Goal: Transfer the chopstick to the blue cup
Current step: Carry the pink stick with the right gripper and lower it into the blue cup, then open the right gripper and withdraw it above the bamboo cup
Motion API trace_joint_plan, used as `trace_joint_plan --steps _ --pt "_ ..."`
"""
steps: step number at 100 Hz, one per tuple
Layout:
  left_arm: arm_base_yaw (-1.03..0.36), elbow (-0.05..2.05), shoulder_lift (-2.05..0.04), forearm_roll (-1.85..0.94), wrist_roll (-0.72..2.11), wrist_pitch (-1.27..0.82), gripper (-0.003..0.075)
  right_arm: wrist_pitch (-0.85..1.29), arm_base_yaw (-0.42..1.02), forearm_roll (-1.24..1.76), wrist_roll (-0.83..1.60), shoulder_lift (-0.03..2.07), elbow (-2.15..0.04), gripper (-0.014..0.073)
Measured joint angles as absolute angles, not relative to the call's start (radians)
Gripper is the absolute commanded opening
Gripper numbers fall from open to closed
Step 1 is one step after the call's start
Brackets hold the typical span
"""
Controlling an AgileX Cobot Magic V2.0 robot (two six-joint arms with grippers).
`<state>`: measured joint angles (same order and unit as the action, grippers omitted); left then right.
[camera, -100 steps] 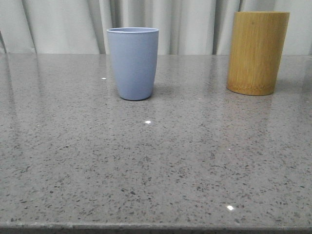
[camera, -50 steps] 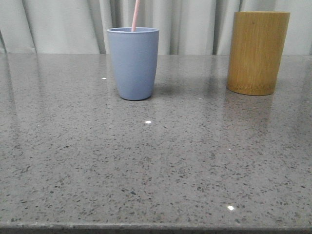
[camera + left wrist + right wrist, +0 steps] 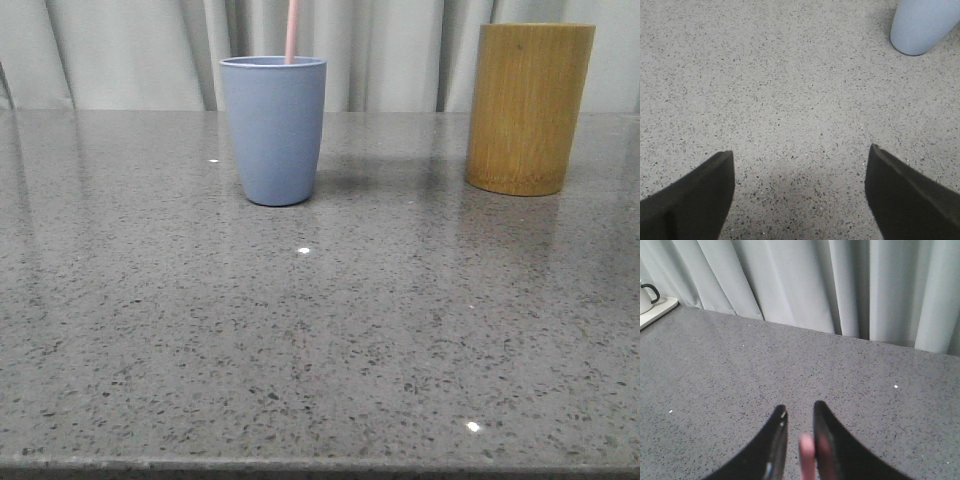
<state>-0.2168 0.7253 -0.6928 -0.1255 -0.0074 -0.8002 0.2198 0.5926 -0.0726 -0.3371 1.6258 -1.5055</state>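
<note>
One pink chopstick (image 3: 291, 30) stands inside the blue cup (image 3: 273, 130) on the worktop (image 3: 320, 330), pinched by the right claw (image 3: 800, 440), likely steadying it upright before letting go. The left claw (image 3: 800, 195) hangs spread and empty beside the cup.

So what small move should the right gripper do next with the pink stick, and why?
Probably it should open and let go. The thin pale pink chopstick already dips below the rim of the matte grey-blue cup in the front view, nearly upright, and the right gripper is clamped on its top end. The left gripper is open over bare counter, uninvolved.
</note>
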Motion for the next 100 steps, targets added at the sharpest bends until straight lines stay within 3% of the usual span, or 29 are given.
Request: trace_joint_plan --steps 7,14,42,77,91,100 --pt "-0.217 0.725 -0.693 -0.126 -0.007 -0.8 0.0526 0.22 0.593 -0.073 -0.337 1.626 -1.506 0.044" --pt "-0.217 0.725 -0.693 -0.126 -0.007 -0.8 0.0526 0.222 0.593 -0.073 -0.337 1.626 -1.506 0.0466" --pt "-0.217 0.725 -0.693 -0.126 -0.007 -0.8 0.0526 0.374 0.578 -0.086 -0.337 1.568 -1.506 0.0465" --pt "-0.217 0.725 -0.693 -0.126 -0.007 -0.8 0.0526 0.594 0.512 -0.299 -0.337 1.333 -1.501 0.0453" --pt "-0.217 0.725 -0.693 -0.126 -0.007 -0.8 0.0526 0.671 0.48 -0.392 -0.337 1.211 -1.386 0.0374" --pt "-0.217 0.725 -0.693 -0.126 -0.007 -0.8 0.0526 0.686 0.453 -0.404 -0.337 1.109 -1.254 0.0368"
